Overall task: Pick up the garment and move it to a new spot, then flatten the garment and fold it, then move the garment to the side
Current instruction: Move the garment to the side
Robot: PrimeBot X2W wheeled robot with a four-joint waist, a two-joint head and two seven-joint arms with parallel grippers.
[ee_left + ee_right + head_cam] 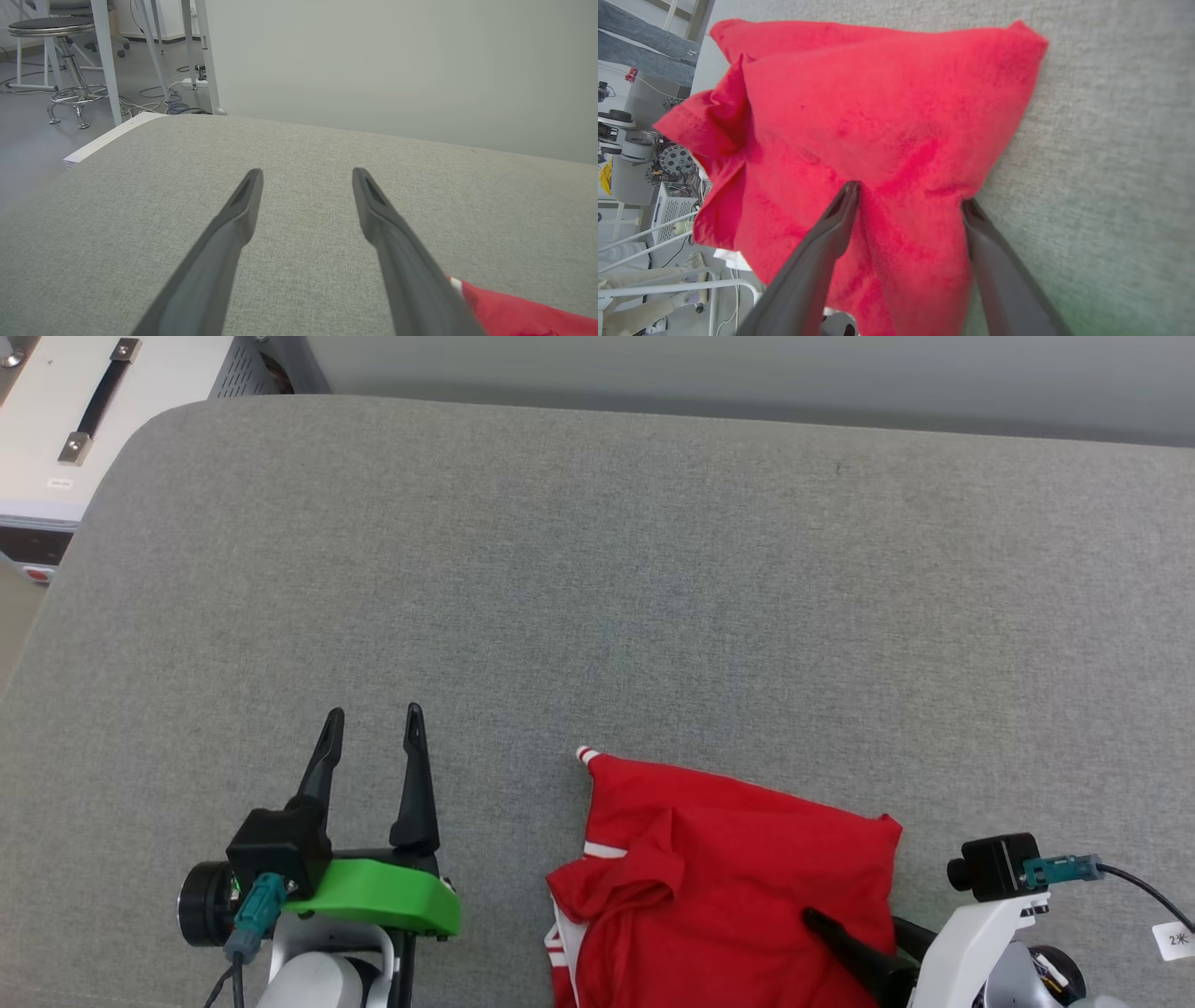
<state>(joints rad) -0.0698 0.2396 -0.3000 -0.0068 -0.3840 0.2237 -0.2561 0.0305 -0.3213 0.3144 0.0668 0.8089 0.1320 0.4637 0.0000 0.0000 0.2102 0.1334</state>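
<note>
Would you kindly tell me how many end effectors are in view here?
2. The left end effector is open, lower left, over bare grey surface; the right end effector is open, lower right, over the garment.

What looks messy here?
The shirt lies crumpled at the near edge of the table, a flap folded over itself and a striped cuff poking out. The right gripper is open over a fold.

The garment (738, 868) is laid on the counter (597, 569), at the near edge. The left tool (373, 719) is held left of it, the right tool (910, 193) over its right side.
</note>
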